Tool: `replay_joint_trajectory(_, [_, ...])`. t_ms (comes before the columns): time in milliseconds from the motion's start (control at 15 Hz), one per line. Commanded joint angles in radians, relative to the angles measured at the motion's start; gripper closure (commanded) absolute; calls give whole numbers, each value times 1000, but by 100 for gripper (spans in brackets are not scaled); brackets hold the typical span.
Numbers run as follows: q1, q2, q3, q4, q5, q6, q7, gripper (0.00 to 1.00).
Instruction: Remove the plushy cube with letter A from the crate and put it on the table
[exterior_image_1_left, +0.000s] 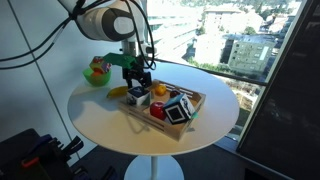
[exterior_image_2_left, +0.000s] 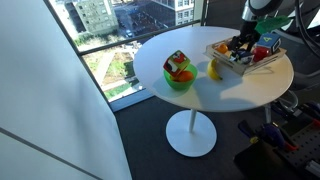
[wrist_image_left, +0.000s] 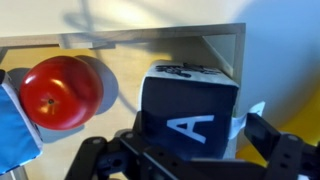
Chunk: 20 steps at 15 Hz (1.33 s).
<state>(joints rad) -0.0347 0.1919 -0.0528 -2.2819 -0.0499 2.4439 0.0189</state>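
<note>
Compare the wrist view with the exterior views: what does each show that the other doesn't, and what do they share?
Wrist view only: the white letter A on a dark face of the cube, with the end effector open, fingers above it. Exterior views only: the green bowl of fruit, the round table's pedestal, and the arm. Shared: the wooden crate and the red fruit inside it.

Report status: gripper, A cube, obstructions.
Gripper open above A cube, not gripping it. Cube in crate. Red apple beside it, not touching.
</note>
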Motion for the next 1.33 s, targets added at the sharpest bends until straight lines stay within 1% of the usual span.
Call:
replay_joint_trajectory(0, [6,11,-1,17,-11,1,33,0])
replay_joint_trajectory(333, [11,8,-8,13,-39,-6,56,0])
replay_joint_trajectory(733, [17,21,-14,18,-103,-16,99,0])
replay_joint_trajectory(800, [16,21,-13,18,-105,-17,98,25])
replay_joint_trajectory(867, [16,20,-14,17,-113,-15,103,28])
replay_joint_trajectory(1200, [13,-7,-14,23,-110,-31,94,65])
replay_joint_trajectory(1267, [12,-14,-14,23,-110,-35,93,71])
